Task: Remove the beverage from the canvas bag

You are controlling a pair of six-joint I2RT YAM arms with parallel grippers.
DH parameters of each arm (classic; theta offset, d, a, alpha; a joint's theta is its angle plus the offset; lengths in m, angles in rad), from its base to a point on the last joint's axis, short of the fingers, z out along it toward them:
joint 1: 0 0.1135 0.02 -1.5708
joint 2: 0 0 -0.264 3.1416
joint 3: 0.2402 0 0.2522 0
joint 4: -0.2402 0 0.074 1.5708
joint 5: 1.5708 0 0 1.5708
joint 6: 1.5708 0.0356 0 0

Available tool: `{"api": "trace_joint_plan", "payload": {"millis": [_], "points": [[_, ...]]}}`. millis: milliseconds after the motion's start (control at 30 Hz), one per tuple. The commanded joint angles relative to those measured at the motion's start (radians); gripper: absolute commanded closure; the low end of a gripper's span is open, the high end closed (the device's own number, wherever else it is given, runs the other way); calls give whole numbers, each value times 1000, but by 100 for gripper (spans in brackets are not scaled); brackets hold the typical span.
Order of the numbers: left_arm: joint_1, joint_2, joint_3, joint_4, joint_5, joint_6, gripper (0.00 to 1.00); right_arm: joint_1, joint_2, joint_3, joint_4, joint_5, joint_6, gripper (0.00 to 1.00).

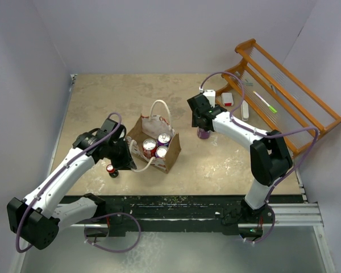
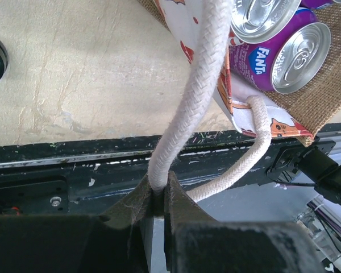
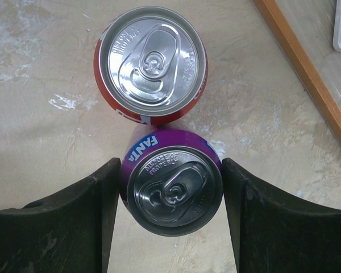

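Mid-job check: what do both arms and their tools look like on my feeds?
The left arm and right arm both have white links between bulky black joint housings, and a thin purple cable loops along each. The left tool and right tool each end in two broad matte-black fingers. No markings are visible.

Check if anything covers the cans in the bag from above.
Nothing visible does. The left gripper pinches one handle aside, the other handle stands at the far rim, and the cans show uncovered. The right gripper, though, is shut on a purple can.
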Motion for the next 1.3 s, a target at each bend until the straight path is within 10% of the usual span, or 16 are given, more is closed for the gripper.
{"api": "trace_joint_plan", "payload": {"millis": [0, 533, 1267], "points": [[5, 17, 42, -9, -23, 6, 100, -6, -19, 29, 73, 11, 8, 67], [4, 23, 32, 15, -22, 17, 100, -6, -21, 58, 42, -36, -28, 10], [5, -28, -13, 53, 14, 26, 100, -4, -182, 28, -154, -64, 37, 0]]}}
